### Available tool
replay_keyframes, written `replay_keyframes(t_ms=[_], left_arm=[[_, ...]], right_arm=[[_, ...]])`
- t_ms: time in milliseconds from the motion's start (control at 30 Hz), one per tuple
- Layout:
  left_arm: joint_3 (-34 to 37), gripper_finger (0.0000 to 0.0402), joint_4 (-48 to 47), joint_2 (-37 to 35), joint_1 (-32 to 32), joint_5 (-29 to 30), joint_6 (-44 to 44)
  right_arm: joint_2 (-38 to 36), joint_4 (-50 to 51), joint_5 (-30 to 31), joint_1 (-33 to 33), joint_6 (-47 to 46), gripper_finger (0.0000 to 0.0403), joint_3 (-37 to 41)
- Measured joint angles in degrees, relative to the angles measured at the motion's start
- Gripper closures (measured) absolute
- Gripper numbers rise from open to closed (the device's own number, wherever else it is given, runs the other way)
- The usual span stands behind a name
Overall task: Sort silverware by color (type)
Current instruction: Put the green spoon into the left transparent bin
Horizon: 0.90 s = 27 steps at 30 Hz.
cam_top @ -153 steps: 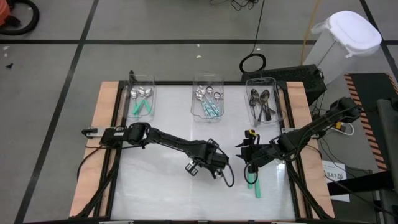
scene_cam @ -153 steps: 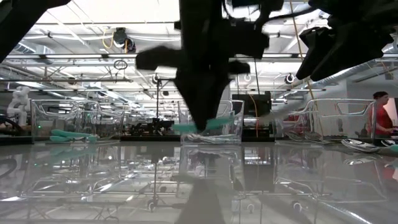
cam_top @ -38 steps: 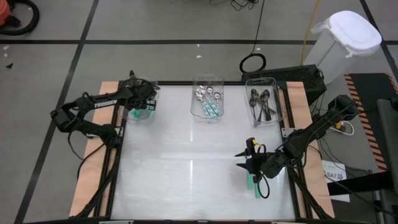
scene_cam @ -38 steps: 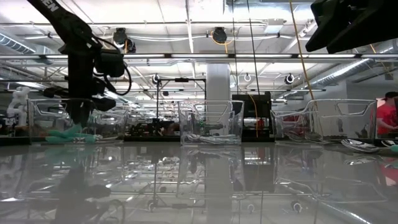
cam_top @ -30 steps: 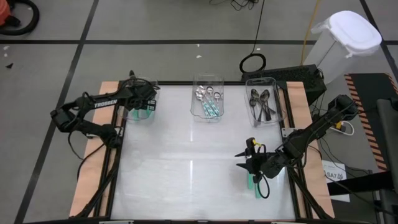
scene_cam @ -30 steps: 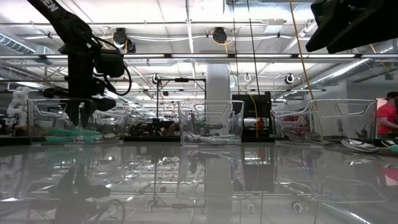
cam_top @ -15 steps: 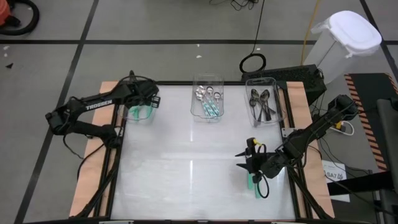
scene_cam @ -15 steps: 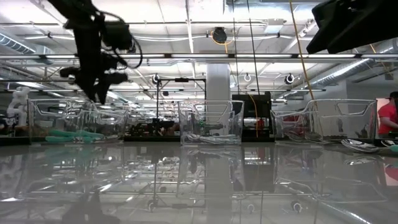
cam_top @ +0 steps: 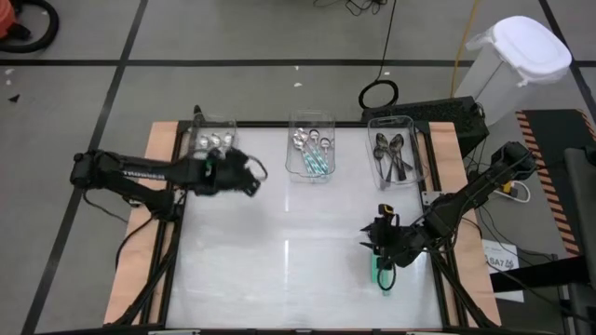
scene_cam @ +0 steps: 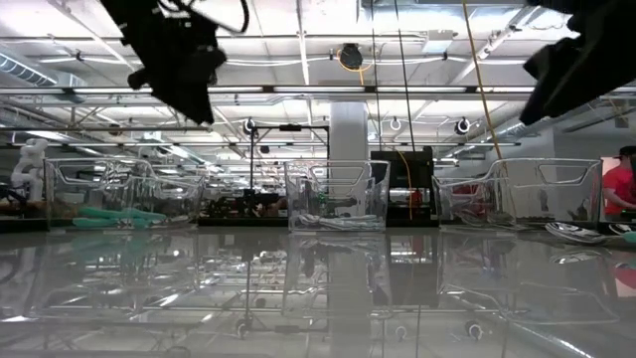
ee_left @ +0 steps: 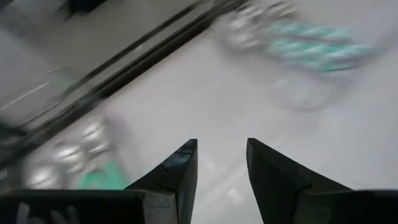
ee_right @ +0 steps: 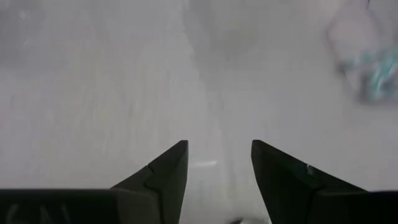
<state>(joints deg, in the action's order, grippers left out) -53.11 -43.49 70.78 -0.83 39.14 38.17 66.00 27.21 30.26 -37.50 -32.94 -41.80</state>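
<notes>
Three clear bins stand along the table's far edge. The left bin (cam_top: 210,140) holds teal-handled spoons (scene_cam: 114,215). The middle bin (cam_top: 312,149) holds silver spoons and teal-handled ones. The right bin (cam_top: 396,158) holds dark spoons. Two teal-handled spoons lie flat on the table near the right edge. My left gripper (cam_top: 253,179) hangs open in the air near the left bin, holding nothing (ee_left: 221,143). My right gripper (cam_top: 377,240) is open above the table, at the two teal spoons' far ends (ee_right: 217,144).
The white glossy table top (cam_top: 279,242) lies bare between the two grippers and the bins. Wooden side strips (cam_top: 154,186) and black frame rails border it. A white lidded bin (cam_top: 521,56) stands off the table at the far right.
My left gripper has risen out of the left bin and swung toward the table's right and near side, coming out over the table top. The teal spoons stay lying in the left bin. My right gripper has shifted slightly above the two teal spoons.
</notes>
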Motion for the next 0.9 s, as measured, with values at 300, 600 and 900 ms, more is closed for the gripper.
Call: replay_keyframes(t_ms=[300,600,900], left_arm=[[0.2,0.0263,11.7,1.4,18.3,8.3,0.7],[0.2,0.0263,15.5,11.3,27.0,10.1,9.5],[0.2,0.0263,24.7,19.0,30.4,8.9,12.0]], right_arm=[[0.0,12.2,-6.5,-1.5,-19.5,0.0232,-5.2],[3.3,24.4,-20.5,-5.5,-44.9,0.0232,-6.9],[10.5,26.1,-27.4,-10.4,-64.9,0.0232,-6.9]])
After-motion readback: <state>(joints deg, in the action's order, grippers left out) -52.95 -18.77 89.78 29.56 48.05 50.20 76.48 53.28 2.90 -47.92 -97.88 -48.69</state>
